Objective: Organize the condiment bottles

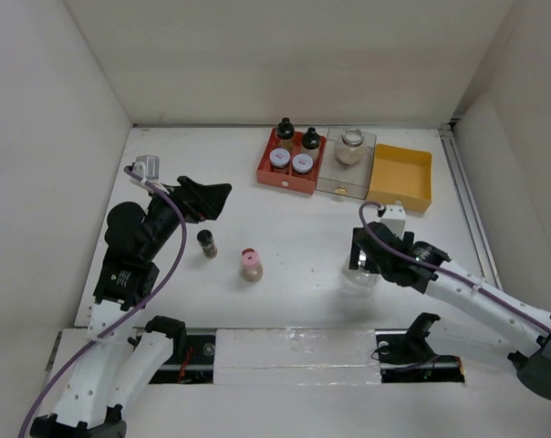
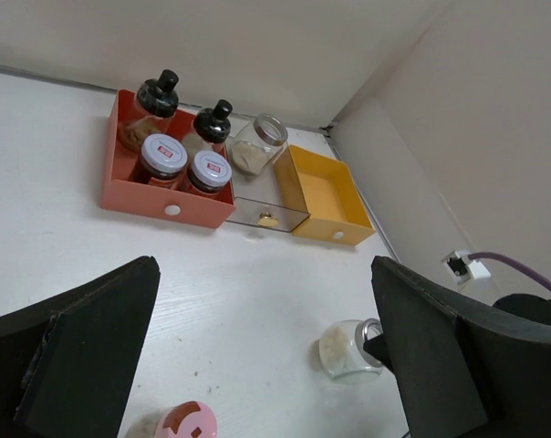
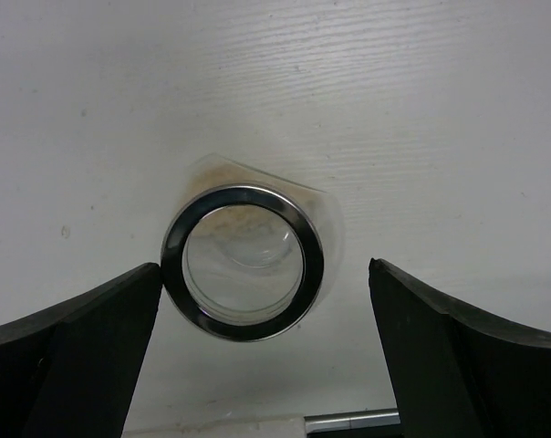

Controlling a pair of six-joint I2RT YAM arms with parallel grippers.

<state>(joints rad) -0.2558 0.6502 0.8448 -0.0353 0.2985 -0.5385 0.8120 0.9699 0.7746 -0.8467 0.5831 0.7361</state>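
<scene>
- Wide open at R gripper [image 3: 264,274], nothing held; poised straight over loose jar [image 3: 242,263] on tabletop [image 3: 421,109], w/ steel rim between fingers, just beside the finger [image 3: 84,347] on view's left, apart from the other.
- Wide open at L gripper [image 2: 262,274] too, nothing held; raised over tabletop near shaker [image 1: 206,242], facing trays.
- Step in hand, prob.: pick of loose jar. Lined up from above, no grasp yet.
- Next move, as judged: shift a bit to centre on jar, drop till fingers bracket the body below rim, close, lift, carry to a tray, likely clear tray [image 1: 341,187] next to trayed jar [image 1: 352,144], or orange tray [image 1: 400,203]. Smooth round glass, so slip risk; firm, level squeeze needed.
- Count, 8 containers total:
- 2 black-cap bottles [image 1: 285,130], at back of red tray [image 1: 268,173].
- 2 grey-lid jars [image 1: 279,158], at front of same tray.
- 2 glass jars: 1 in clear tray, 1 loose under R gripper.
- 1 pink-cap bottle [image 1: 251,265], loose, mid tabletop, near shaker.
- 1 shaker, loose, L side.
- 3 trays in a row at back: red, clear, orange.
- So 5 stowed, 3 left to place.
</scene>
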